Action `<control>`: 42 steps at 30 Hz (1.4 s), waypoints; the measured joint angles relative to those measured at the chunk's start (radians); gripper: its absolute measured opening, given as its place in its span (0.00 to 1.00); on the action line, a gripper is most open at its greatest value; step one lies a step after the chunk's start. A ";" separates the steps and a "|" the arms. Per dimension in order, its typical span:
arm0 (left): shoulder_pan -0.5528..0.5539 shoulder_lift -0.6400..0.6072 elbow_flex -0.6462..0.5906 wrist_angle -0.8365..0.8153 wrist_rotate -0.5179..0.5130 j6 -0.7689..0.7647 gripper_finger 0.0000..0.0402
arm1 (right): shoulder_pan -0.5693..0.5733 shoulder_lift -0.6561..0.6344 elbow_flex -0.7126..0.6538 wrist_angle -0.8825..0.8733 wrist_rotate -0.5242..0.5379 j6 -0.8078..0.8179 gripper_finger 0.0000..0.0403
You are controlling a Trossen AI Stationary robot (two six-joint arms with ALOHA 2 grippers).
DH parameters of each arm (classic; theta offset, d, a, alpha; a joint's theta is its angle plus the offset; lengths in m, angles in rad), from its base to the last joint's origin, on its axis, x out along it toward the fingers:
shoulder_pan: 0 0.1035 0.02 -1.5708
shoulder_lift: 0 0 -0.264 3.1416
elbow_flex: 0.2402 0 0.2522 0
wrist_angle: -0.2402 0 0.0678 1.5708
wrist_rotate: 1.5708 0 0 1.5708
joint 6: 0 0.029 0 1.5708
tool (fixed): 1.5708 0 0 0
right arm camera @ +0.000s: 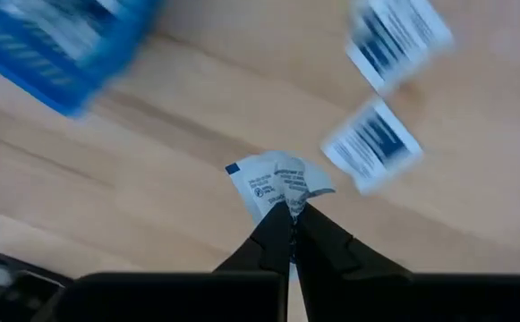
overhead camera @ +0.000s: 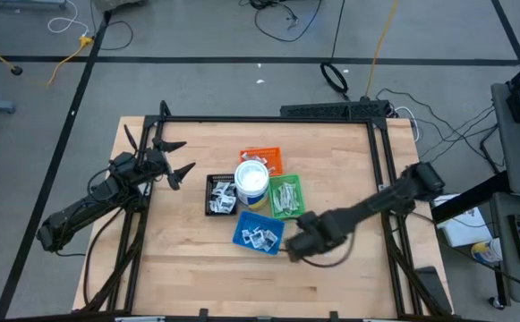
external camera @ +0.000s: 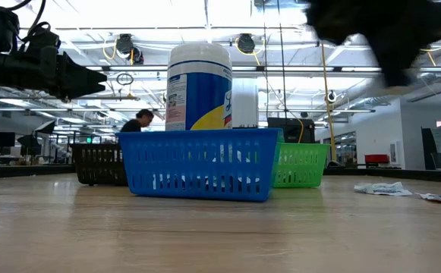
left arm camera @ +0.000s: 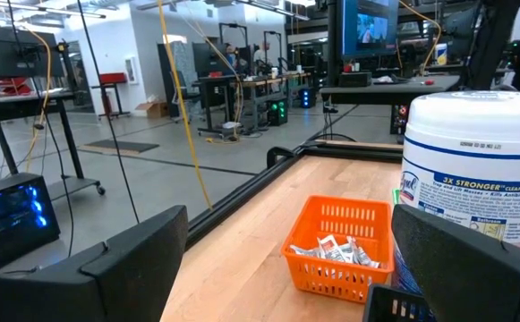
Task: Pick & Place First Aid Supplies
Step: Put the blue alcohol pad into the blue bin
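My right gripper [right arm camera: 291,210] is shut on one small white packet with blue print [right arm camera: 273,183], over the bare wood just right of the blue tray [overhead camera: 260,234]. Two more such packets [right arm camera: 371,143] [right arm camera: 394,40] lie flat on the table beside it. In the low view this gripper [external camera: 387,38] hangs well above the tabletop. The blue tray holds several packets [overhead camera: 258,237], as do the black tray [overhead camera: 222,195], the green tray [overhead camera: 286,197] and the orange tray [left arm camera: 338,259]. My left gripper [overhead camera: 188,157] waits open, left of the trays. My right gripper pinches the white packet by its crumpled edge [right arm camera: 288,199] between the ends of its two fingers. The fingers come from above, pointing down. The packet spreads out beyond the fingertips. The low view shows the gripper high above the table, so the packet is off the wood.
A white round tub with a blue band [overhead camera: 251,182] stands upright among the four trays. Loose packets [external camera: 383,188] lie on the wood right of the blue tray. A black frame rail [overhead camera: 268,119] runs along the table's far edge. Bare wood lies near and left of the trays.
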 joint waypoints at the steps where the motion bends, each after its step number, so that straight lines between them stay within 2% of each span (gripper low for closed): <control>1: 0.000 0.000 0.000 0.000 0.000 0.000 0.99 | -0.021 0.025 0.031 -0.001 0.000 -0.031 0.00; 14: 0.000 0.000 0.000 0.000 0.000 0.000 0.99 | -0.212 0.293 0.448 -0.012 0.000 -0.411 0.00; 19: 0.000 0.000 0.000 0.000 0.000 0.000 0.99 | -0.242 0.342 0.538 -0.020 -0.001 -0.480 0.00; 24: 0.000 0.000 0.000 0.000 0.000 0.000 0.99 | -0.243 0.359 0.524 -0.012 -0.002 -0.491 0.00; 30: 0.000 0.000 0.000 0.000 0.000 0.000 0.99 | -0.205 0.358 0.425 0.068 0.049 -0.500 0.00; 37: 0.000 0.000 0.000 0.000 0.000 0.000 0.99 | -0.181 0.358 0.315 0.163 0.055 -0.504 0.00; 42: 0.000 0.000 0.000 0.000 0.000 0.000 0.99 | -0.179 0.358 0.289 0.211 0.052 -0.504 0.03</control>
